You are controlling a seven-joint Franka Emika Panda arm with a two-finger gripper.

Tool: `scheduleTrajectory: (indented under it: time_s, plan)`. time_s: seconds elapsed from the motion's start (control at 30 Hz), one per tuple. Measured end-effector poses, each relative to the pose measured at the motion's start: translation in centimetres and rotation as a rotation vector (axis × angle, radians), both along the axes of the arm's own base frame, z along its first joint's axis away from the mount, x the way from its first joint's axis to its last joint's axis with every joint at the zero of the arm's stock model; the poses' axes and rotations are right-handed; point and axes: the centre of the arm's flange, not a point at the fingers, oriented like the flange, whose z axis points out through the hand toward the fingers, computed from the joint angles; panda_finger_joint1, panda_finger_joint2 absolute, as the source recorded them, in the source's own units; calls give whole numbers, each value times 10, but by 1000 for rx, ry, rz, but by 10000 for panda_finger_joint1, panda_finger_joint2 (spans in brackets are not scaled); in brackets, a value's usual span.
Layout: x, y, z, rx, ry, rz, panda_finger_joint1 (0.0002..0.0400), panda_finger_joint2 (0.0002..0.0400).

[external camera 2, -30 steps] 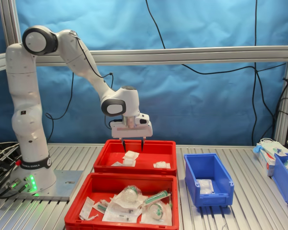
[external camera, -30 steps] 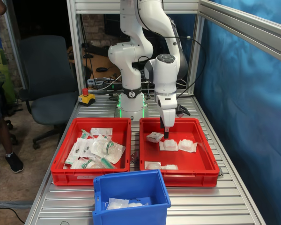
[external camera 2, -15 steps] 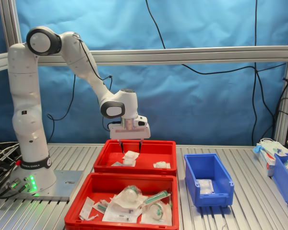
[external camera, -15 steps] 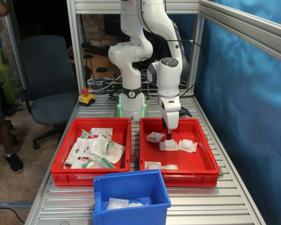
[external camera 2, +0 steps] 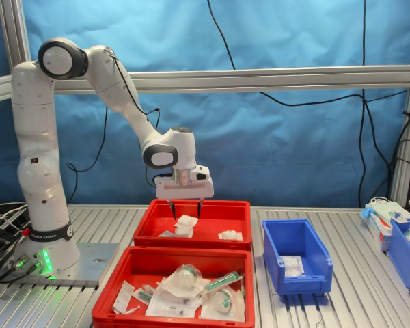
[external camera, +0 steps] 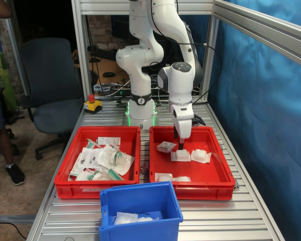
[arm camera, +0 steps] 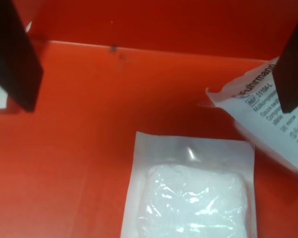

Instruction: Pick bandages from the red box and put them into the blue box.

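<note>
Above a bandage [arm camera: 193, 191] inside the red tray [external camera: 218, 173], gripper [external camera 2: 187, 212] spread wide, holding nothing.

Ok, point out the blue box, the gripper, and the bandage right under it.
blue box [external camera: 140, 195]: first exterior view, near rim.
gripper [external camera 2: 187, 211]: second exterior view, midway between the open fingertips.
bandage [arm camera: 193, 194]: wrist view, white pad inside the wrapper.
</note>
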Motion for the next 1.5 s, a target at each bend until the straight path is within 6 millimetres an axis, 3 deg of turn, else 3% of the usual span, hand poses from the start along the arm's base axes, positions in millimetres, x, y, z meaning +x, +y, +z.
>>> scheduleTrajectory:
  time_s: [0.43, 1.13, 1.5]
  plan:
    - [-1, 2, 0, 0, 0, 5, 400, 400]
    - [-10, 8, -26, -26, 51, 26, 400, 400]
    - [-4, 10, -29, -9, -6, 26, 400, 400]
